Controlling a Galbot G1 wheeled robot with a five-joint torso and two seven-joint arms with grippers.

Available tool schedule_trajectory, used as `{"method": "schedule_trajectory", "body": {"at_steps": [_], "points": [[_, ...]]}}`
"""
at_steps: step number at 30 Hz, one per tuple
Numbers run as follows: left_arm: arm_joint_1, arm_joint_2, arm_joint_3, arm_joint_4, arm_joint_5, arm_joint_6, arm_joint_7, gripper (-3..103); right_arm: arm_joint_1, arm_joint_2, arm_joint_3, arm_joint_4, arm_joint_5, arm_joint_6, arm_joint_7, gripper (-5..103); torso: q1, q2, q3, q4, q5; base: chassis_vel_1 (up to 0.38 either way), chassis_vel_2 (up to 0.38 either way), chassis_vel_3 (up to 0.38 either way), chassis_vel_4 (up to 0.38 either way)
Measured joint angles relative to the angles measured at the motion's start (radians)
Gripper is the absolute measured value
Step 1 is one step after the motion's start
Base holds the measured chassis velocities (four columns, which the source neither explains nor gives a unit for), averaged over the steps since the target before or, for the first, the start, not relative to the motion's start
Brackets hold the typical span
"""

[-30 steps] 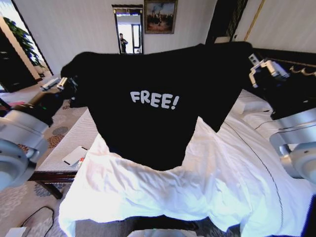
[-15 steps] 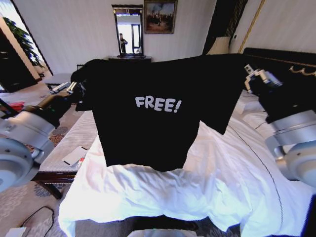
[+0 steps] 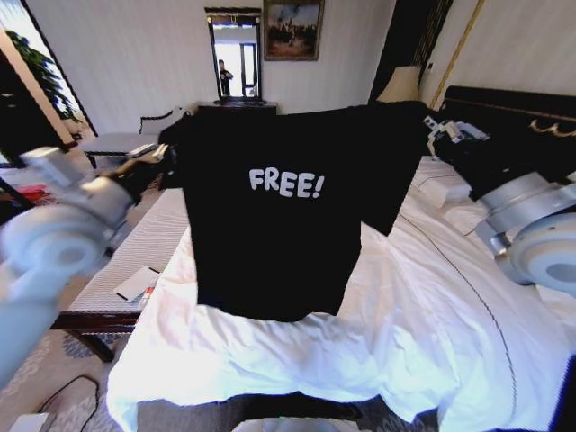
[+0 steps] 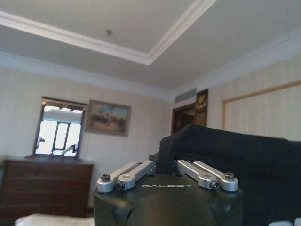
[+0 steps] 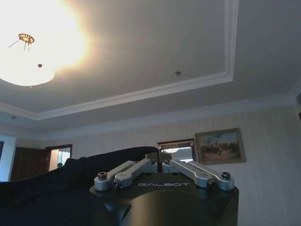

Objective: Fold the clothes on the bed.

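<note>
Shirt: black T-shirt [image 3: 270, 225] with white "FREE!" lettering, hanging in the air in front of me above the bed, stretched flat between my two tools, chest side facing my head camera, hem hanging free just over the duvet.
Duvet: white, rumpled duvet [image 3: 315, 351] directly under the hem; whether the hem touches it, I cannot tell.
Bed: the bed [image 3: 504, 342] runs away to my right, with a dark headboard [image 3: 513, 117] at its far end and pillows just in front of that.
Left tool: my left tool [image 3: 160, 155] is raised at the shirt's left shoulder corner; in my left wrist view the tool [image 4: 165, 165] is clenched on a bunched fold of the black cloth.
Right tool: my right tool [image 3: 441, 130] is raised at the shirt's right shoulder corner, at about the same height as the left; in my right wrist view the tool [image 5: 160, 160] is clenched on the black cloth, which drapes away to one side.
Bench: pale striped bench [image 3: 135, 261] beside the bed on my left, with a small white card [image 3: 137, 283] lying on it.
Far wall: mirror [image 3: 234, 56] and framed painting [image 3: 292, 29] above a dark dresser, behind the shirt.
</note>
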Motion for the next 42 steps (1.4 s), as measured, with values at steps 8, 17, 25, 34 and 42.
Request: {"method": "schedule_trajectory", "body": {"at_steps": [8,17,25,34,42], "points": [[-0.206,-0.050,0.109,0.068,-0.036,-0.001,-0.013,2,0.034,-0.045,0.047,-0.019,0.060,0.020,0.001,0,0.000,0.000,0.000,0.0010,0.0002,0.000,0.000,0.000,0.000],[0.004,0.070,-0.080,-0.169,-0.082,0.004,-0.034,2,0.020,0.009,0.074,0.124,0.138,-0.021,0.066,0,0.000,0.000,0.000,0.0019,0.0000,0.000,0.000,0.000,0.000],[0.118,0.172,-0.246,-0.388,-0.236,0.000,-0.111,2,-0.015,0.053,0.197,0.226,0.215,-0.049,0.155,0,0.000,0.000,0.000,0.0009,0.0000,0.000,0.000,0.000,0.000],[0.117,0.230,-0.384,-0.424,-0.378,-0.001,-0.152,2,-0.021,0.035,0.378,0.225,0.342,-0.083,0.227,0,0.000,0.000,0.000,0.0011,-0.0003,0.000,0.000,0.000,0.000],[0.294,0.160,-0.330,-0.419,-0.276,0.061,-0.174,2,-0.072,0.070,0.277,0.222,0.276,-0.179,0.256,0,0.000,0.000,0.000,0.0010,0.0002,0.000,0.000,0.000,0.000]]}}
